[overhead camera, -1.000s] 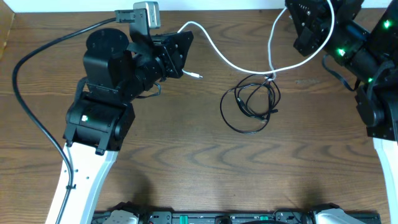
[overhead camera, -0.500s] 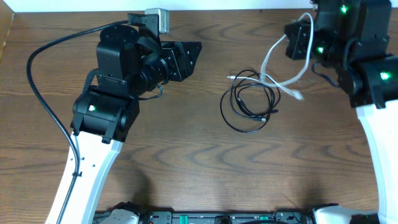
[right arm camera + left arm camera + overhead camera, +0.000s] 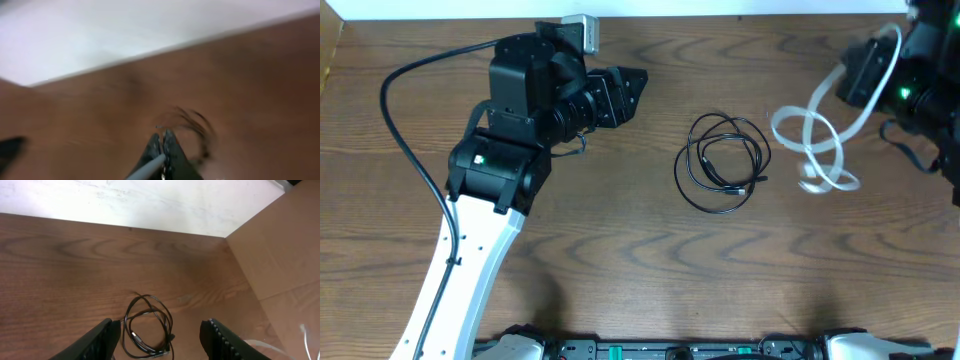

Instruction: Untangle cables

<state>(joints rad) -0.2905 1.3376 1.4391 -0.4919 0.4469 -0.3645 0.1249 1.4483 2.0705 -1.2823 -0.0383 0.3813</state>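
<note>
The black cable (image 3: 723, 162) lies coiled on the table at centre; it also shows in the left wrist view (image 3: 148, 330) between my open left fingers. The white cable (image 3: 817, 140) hangs in loops from my right gripper (image 3: 865, 75) at the far right, apart from the black coil, its plug end low near the table. In the blurred right wrist view my right gripper (image 3: 163, 140) is shut on the white cable (image 3: 149, 169), with the black coil (image 3: 192, 122) beyond it. My left gripper (image 3: 630, 85) is open and empty, left of the black coil.
A thick black arm wire (image 3: 410, 160) runs down the left side of the table. The white wall edge (image 3: 150, 210) lies at the table's back. A brown side panel (image 3: 280, 245) stands on the right in the left wrist view.
My right gripper has pulled the white cable rightward, clear of the black coil. The cable left my left gripper and now hangs in loops at the right. My left arm shifted slightly right.
</note>
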